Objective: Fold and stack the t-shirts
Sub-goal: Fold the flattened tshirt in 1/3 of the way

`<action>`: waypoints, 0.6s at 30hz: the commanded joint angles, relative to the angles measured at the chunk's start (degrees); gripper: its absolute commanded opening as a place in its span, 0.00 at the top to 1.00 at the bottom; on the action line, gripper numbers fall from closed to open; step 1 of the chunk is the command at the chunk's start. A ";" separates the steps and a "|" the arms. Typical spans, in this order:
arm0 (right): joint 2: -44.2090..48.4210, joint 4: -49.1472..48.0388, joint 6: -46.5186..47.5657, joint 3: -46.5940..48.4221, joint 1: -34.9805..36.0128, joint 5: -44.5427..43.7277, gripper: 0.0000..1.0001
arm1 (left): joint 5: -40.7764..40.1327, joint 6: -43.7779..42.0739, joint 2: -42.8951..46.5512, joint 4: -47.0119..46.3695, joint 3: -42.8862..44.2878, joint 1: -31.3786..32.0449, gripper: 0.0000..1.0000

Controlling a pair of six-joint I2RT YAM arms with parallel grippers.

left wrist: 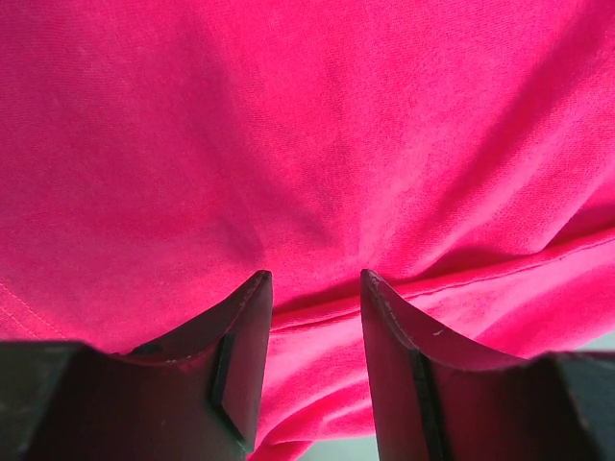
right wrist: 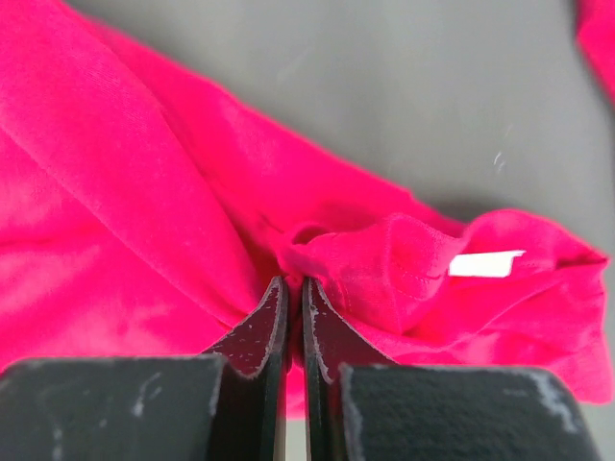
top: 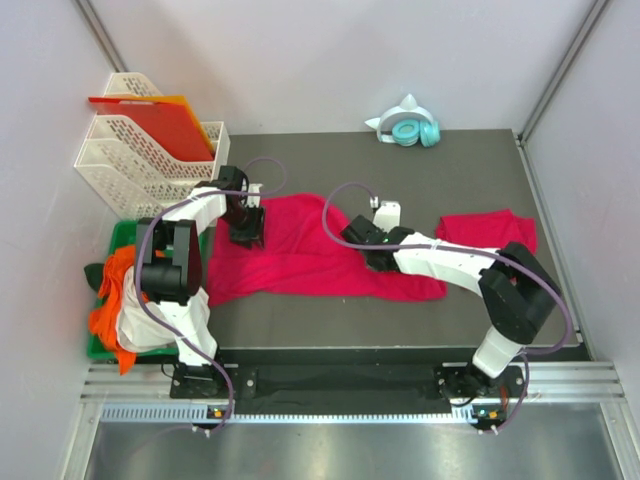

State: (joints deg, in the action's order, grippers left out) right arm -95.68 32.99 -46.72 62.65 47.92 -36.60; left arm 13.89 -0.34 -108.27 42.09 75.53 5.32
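1. Locate the spread t-shirt (top: pixel 300 255). It lies open on the dark mat (top: pixel 450 180) at the centre of the table, its long axis running left to right.

2. Locate the second t-shirt (top: pixel 490 232). It lies as a smaller, compact shape on the right side of the mat, apart from the first.

3. Check the left gripper (top: pixel 247 228). It sits on the far-left part of the spread t-shirt. In the left wrist view, the left gripper (left wrist: pixel 315 288) has its fingers (left wrist: pixel 245 336) standing partly apart, with the spread t-shirt (left wrist: pixel 307 144) filling the frame beyond them. A stitched hem crosses the gap. You cannot tell from this view whether any cloth is caught between the pads.

4. Check the right gripper (top: pixel 378 260). It sits on the right part of the same garment. In the right wrist view, the right gripper (right wrist: pixel 295 298) has its fingers (right wrist: pixel 259 331) pressed together on a raised fold of the spread t-shirt (right wrist: pixel 115 211). The white neck label (right wrist: pixel 485 262) lies just to the right of the pinch.

5. Note the surroundings. White file trays (top: pixel 150 160) holding red-orange sheets (top: pixel 165 125) stand at the far left. A green bin (top: pixel 115 240) with orange and white cloth (top: pixel 112 300) sits at the near left. Teal headphones (top: pixel 413 131) rest at the far edge.
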 commanded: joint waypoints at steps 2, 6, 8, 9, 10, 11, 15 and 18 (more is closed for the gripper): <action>0.32 4.18 -7.68 -1.74 4.28 -1.11 1.00 | 0.61 -0.28 -0.19 1.07 1.55 -0.14 0.53; -1.70 4.89 -10.49 -2.36 6.48 -0.05 1.00 | 0.61 -0.36 -0.28 1.24 1.55 -0.14 0.54; -3.10 5.59 -11.37 -2.45 7.53 0.83 1.00 | 0.52 -0.45 -0.28 1.24 1.38 -0.14 0.53; -3.55 5.76 -12.16 -2.45 7.97 1.18 1.00 | 0.52 -0.45 -0.28 1.16 1.29 -0.14 0.53; -4.16 6.29 -12.52 -2.27 8.93 1.70 1.00 | 0.52 -0.45 -0.36 1.16 1.29 -0.14 0.53; -5.21 6.56 -12.87 -2.19 9.29 1.88 1.00 | 0.52 -0.45 -0.36 1.16 1.20 -0.14 0.54; -7.85 7.79 -14.28 -1.83 11.14 4.60 1.00 | 0.70 -0.45 -0.54 1.07 1.20 -0.14 0.53; -9.00 8.40 -14.01 -1.48 11.32 5.75 1.00 | 0.87 -0.37 -0.72 1.07 1.29 -0.14 0.54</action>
State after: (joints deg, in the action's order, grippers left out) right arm -101.12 38.28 -58.54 60.99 57.25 -37.80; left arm 13.91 -0.36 -108.29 42.54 75.55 5.32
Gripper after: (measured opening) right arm 0.026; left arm 0.465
